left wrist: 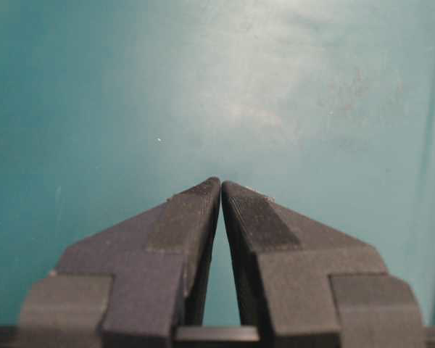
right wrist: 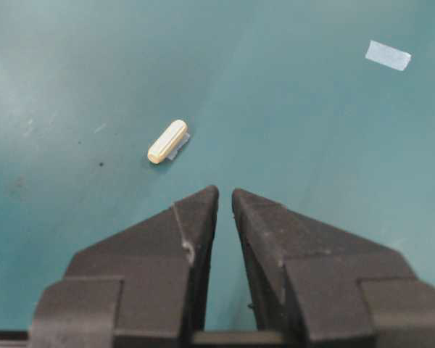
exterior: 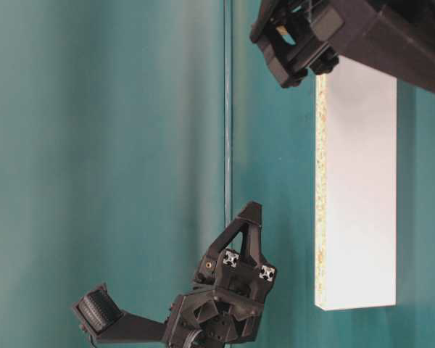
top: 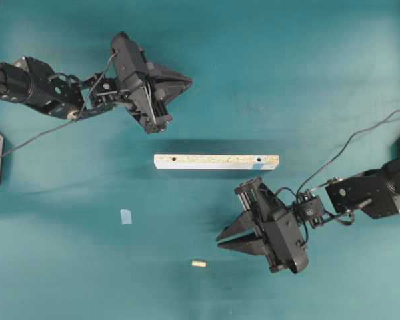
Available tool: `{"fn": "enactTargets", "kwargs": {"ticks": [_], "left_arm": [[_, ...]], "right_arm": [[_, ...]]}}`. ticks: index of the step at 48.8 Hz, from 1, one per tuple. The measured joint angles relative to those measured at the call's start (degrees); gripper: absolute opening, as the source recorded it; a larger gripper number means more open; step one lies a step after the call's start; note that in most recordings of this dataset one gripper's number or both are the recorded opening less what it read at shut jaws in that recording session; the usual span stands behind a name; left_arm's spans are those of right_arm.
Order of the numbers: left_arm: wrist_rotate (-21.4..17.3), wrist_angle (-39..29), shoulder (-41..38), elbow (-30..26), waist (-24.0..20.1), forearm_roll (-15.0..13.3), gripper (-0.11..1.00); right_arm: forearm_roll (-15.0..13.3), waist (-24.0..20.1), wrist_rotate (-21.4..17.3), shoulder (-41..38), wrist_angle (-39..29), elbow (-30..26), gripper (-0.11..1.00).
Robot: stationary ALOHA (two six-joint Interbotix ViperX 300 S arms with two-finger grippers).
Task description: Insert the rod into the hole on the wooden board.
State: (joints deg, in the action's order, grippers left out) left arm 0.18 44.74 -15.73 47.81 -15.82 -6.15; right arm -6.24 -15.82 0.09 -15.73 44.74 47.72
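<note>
The wooden board [top: 217, 161] lies flat mid-table, a long speckled strip with white edges; the table-level view shows its white side [exterior: 359, 181]. The hole [top: 259, 159] with the light-blue mark sits near the board's right end. The rod [top: 199, 263], a tiny cream peg, lies on the mat in front of the board, just left of my right gripper [top: 219, 242]. In the right wrist view the rod [right wrist: 167, 141] lies ahead and left of the right gripper [right wrist: 225, 191], which is shut but for a thin gap and holds nothing. My left gripper [top: 189, 81] hovers behind the board, shut and empty [left wrist: 221, 181].
An unmarked dark hole [top: 174, 159] sits near the board's left end. A pale-blue tape square [top: 126, 217] lies on the teal mat, left of the rod, and shows in the right wrist view [right wrist: 388, 55]. The left gripper [exterior: 250, 210] points upward in the table-level view.
</note>
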Motion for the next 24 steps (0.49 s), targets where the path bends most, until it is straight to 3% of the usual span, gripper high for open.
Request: {"fn": "enactTargets", "kwargs": {"ticks": [2,5,8,16,19,24], "left_arm": [[0.0,-0.8,0.4,-0.1,0.0,0.4,0.22],[0.0,-3.3,1.3,-0.5,0.4,1.6,0.10],[0.0,-6.5,2.8,-1.1,1.2,2.0,0.09],[-0.1,-15.6,8.3,-1.6,1.7,2.5,0.10],[-0.2,-18.9,10.6,-1.5,2.2,2.5,0.21],[-0.3,-23.6,14.2,-1.4,3.4,2.5,0.50]], "right_arm": [[0.0,-0.1,-0.4,0.0,-0.1,-0.1,0.22],[0.0,-0.2,-0.6,0.4,-1.4,-0.4,0.09],[0.0,-0.2,-0.6,1.8,-4.0,-1.1,0.01],[0.0,-0.3,-0.9,7.6,-16.7,-3.5,0.00],[0.0,-0.3,-1.1,9.9,-23.0,-4.8,0.00],[0.1,-0.4,-2.9,12.7,-33.4,-7.0,0.04]]}}
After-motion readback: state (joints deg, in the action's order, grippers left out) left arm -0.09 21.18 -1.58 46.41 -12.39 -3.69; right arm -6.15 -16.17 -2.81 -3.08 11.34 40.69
